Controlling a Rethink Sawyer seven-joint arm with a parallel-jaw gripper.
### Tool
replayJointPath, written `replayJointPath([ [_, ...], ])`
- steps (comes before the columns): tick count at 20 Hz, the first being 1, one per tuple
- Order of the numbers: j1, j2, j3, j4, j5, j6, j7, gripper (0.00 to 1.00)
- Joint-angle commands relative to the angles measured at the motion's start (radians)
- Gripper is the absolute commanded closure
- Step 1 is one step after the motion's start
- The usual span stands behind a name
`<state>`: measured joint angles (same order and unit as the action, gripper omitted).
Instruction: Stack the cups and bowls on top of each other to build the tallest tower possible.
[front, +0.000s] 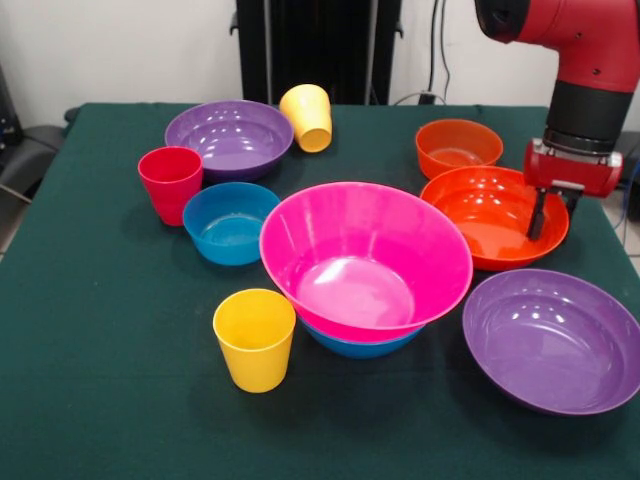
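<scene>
The gripper (548, 215) hangs at about three o'clock in the front view, its dark fingers lowered astride the big orange bowl's right rim; only one finger shows plainly, so whether the jaws stand wide or narrow cannot be told, and nothing is seen held. Its place over the rim suggests a pinch on the bowl's wall is intended, to lift it toward the pile. At eleven o'clock from it sits the small orange bowl (457, 146), just beside; at six o'clock a wide purple bowl (553, 340) lies close to the table's (90, 380) near right corner. At the centre the tower (365, 270) is only begun: the big pink bowl (365, 262) rests in a blue bowl (362, 344), tilted a little. Round it stand a yellow cup (254, 338) at seven o'clock, a second blue bowl (229, 222) and a red cup (170, 183) at ten, another purple bowl (229, 138) and a tipped yellow cup (308, 117) at eleven. Open cloth lies mostly along the near and left edges.
</scene>
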<state>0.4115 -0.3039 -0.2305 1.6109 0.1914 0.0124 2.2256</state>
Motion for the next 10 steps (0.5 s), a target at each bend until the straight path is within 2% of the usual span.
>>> replayJointPath([
  [1,-0.004,0.114,0.095,0.021,0.010,-0.002,0.137,1.00],
  [4,-0.001,0.071,0.097,0.052,0.023,0.027,0.154,1.00],
  [10,0.035,-0.103,0.071,0.128,0.042,0.165,0.168,1.00],
])
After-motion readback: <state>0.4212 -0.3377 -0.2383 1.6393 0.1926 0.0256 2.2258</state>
